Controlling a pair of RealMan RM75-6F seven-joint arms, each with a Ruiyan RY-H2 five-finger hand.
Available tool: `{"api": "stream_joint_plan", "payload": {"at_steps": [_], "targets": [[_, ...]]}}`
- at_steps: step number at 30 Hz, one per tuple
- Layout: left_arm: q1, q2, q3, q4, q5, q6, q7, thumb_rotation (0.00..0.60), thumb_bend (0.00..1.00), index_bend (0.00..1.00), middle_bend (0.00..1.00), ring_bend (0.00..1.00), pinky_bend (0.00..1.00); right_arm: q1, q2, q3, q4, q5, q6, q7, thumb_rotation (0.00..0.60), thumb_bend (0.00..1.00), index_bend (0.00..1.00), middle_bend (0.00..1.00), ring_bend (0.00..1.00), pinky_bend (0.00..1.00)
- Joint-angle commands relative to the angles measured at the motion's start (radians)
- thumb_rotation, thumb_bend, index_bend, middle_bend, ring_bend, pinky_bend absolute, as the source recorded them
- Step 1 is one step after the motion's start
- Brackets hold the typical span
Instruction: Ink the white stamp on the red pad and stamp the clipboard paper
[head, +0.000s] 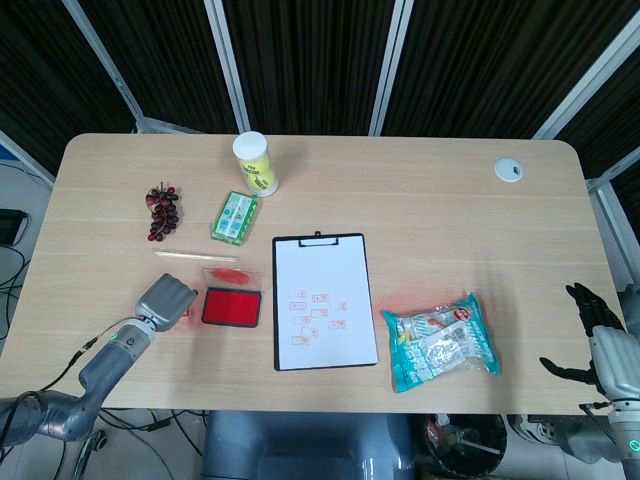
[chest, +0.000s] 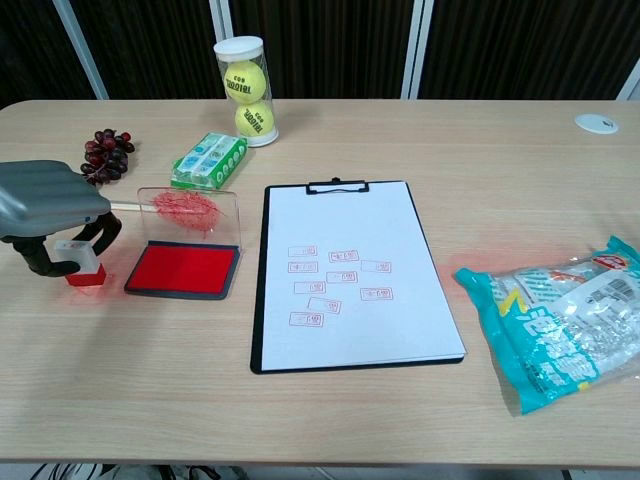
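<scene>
The white stamp (chest: 82, 264), with its red base, stands on the table just left of the red ink pad (chest: 184, 269). My left hand (chest: 48, 212) arches over the stamp and its fingers curl around it. In the head view the left hand (head: 167, 299) hides the stamp beside the red pad (head: 232, 307). The clipboard (chest: 345, 275) lies at the centre, and its paper carries several red stamp marks. My right hand (head: 600, 342) hangs off the table's front right edge, fingers apart and empty.
The pad's clear lid (chest: 190, 212) stands upright, smeared red. Behind it lie a wooden stick (head: 195, 256), a green pack (chest: 209, 160), grapes (chest: 105, 152) and a tennis ball tube (chest: 244, 90). A snack bag (chest: 560, 320) lies right of the clipboard. A white disc (head: 509, 169) sits far right.
</scene>
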Motion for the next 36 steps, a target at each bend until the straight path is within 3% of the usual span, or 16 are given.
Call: {"api": "stream_joint_plan", "payload": {"at_steps": [1, 36], "targets": [[0.003, 0.000, -0.003, 0.001, 0.003, -0.003, 0.001, 0.600, 0.43, 0.69, 0.76, 0.97, 1.00, 0.000, 0.000, 0.000, 0.000, 0.000, 0.000, 0.000, 0.600, 0.20, 0.06, 0.00, 0.00, 0.14], [0.019, 0.013, -0.037, -0.017, -0.068, -0.039, 0.086, 0.600, 0.37, 0.43, 0.62, 0.96, 1.00, -0.002, -0.001, 0.001, -0.002, 0.000, 0.003, 0.000, 0.600, 0.21, 0.06, 0.00, 0.00, 0.14]]}}
